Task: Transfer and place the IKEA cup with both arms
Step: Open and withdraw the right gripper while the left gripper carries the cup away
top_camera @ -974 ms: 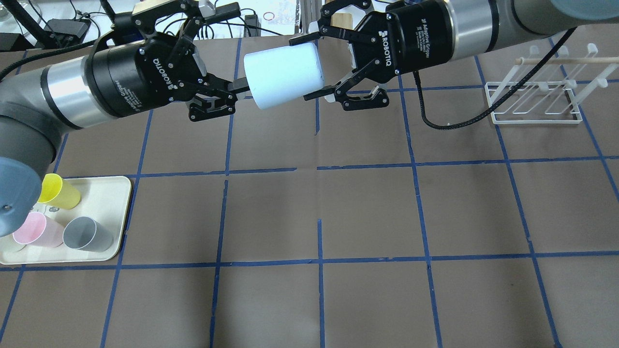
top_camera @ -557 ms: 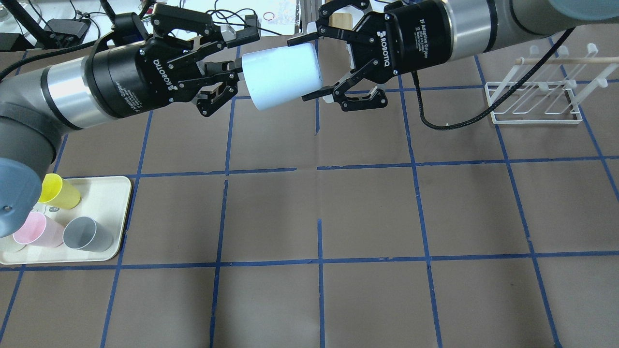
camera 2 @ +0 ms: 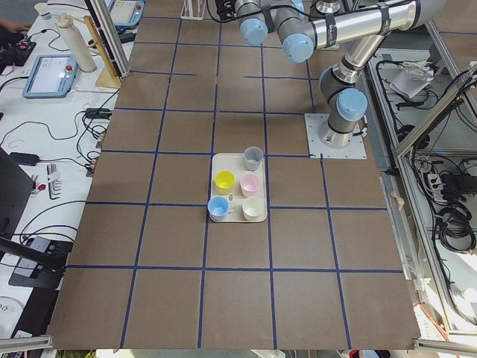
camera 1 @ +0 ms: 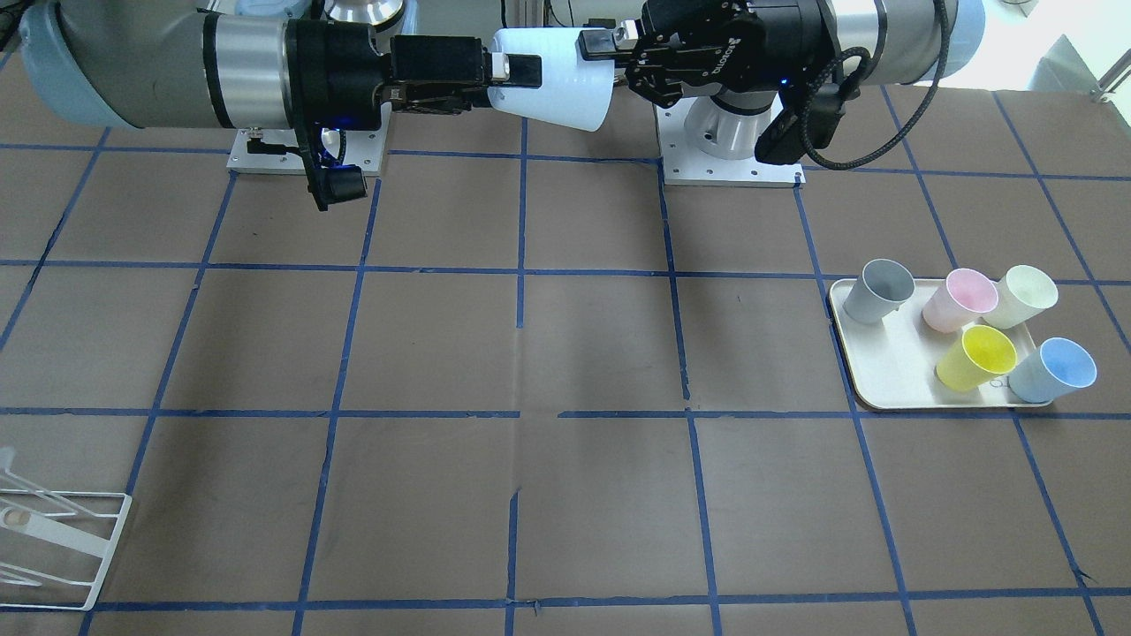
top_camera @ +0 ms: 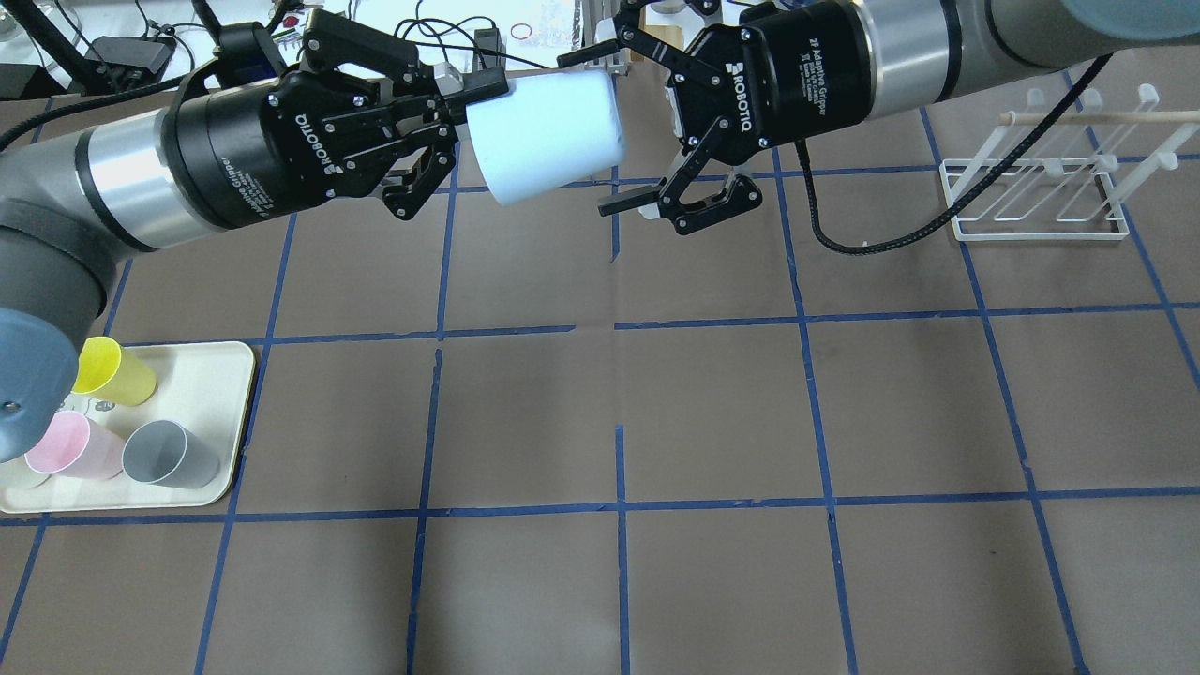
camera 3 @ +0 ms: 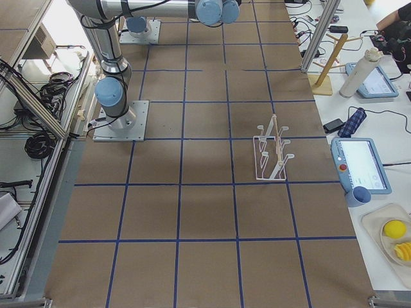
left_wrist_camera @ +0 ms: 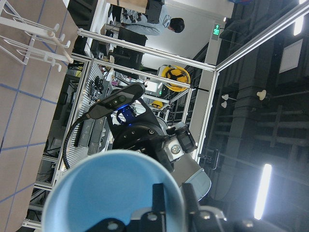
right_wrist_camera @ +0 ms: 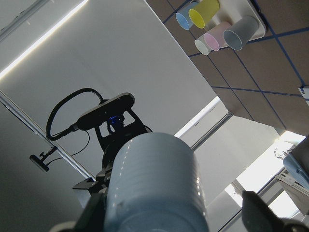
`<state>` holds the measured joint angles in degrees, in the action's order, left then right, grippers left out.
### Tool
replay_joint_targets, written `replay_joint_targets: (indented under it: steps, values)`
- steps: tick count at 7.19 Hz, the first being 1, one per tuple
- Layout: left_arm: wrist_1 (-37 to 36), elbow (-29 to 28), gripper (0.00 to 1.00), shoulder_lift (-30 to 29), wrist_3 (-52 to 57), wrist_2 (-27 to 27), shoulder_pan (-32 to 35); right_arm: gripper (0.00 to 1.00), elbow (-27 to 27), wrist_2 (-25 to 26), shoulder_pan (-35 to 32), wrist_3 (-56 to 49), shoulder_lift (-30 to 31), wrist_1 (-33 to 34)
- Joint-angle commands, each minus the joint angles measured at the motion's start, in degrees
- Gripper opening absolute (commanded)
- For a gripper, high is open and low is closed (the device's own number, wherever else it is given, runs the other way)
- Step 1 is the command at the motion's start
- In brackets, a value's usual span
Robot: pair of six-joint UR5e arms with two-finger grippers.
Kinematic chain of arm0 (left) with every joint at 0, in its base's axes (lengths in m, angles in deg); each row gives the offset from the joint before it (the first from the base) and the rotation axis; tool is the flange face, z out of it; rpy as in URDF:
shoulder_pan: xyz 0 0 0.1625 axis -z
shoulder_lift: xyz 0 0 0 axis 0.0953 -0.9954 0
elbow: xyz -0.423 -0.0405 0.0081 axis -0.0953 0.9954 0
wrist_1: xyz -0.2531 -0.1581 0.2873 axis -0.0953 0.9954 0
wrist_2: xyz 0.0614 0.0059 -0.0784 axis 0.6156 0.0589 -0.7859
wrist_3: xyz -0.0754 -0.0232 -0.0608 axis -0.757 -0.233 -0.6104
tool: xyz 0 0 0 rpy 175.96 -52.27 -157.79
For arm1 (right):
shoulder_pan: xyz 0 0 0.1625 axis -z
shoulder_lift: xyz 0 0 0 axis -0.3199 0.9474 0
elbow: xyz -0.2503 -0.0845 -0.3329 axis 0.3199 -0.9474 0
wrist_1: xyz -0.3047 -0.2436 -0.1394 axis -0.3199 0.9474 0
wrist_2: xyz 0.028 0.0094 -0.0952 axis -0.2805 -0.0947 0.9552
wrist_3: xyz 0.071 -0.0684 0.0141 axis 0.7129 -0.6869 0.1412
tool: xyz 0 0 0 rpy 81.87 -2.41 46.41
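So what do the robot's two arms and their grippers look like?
The left arm and the right arm are silver-metal tubes with dark grey segments and pale blue joint caps. The left gripper and the right gripper are black, each with two linkage fingers and white ROBOTIQ lettering. A black cable loops from the right wrist.

A pale blue cup (top_camera: 544, 136) at upper centre; brown table (top_camera: 712, 412) with blue tape grid; cream tray (camera 1: 888, 369) with grey cup (camera 1: 876, 291), pink cup (camera 1: 959, 300), yellow cup (camera 1: 975, 358).
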<state>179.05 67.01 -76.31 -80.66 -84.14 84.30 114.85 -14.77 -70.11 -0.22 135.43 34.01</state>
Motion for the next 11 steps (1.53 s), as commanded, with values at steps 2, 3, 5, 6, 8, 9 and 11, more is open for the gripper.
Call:
replay_joint_targets:
  steps: [2,3,5,6,8,9,11]
  values:
    - [-0.1,-0.3,0.00,0.9,-2.8,1.5,-0.2,1.00,-0.9,0.0,0.4,0.4,-0.4,1.0]
    - [-0.2,-0.8,0.00,1.4,-5.7,5.1,-1.2,1.00,-1.0,-0.1,1.1,0.8,-0.8,3.2]
    - [-4.3,-2.2,0.00,2.0,-11.4,18.8,-3.3,1.00,-0.9,3.0,4.0,0.7,-0.8,5.8]
    - [-7.9,-3.1,0.00,1.9,-14.0,26.9,-5.8,1.00,-0.9,10.4,5.3,0.8,-0.7,10.5]
    - [-9.5,-6.7,0.00,-0.1,-12.5,43.8,-7.8,1.00,-0.5,25.8,5.4,4.3,-0.3,18.7]
    - [-9.2,-8.5,0.00,-1.2,-8.1,53.0,-7.8,1.00,-0.2,33.8,5.3,6.8,-0.3,22.7]
    - [-8.9,-8.9,0.00,-3.7,7.3,72.1,-7.9,1.00,-0.1,48.6,5.1,9.7,-0.4,28.5]
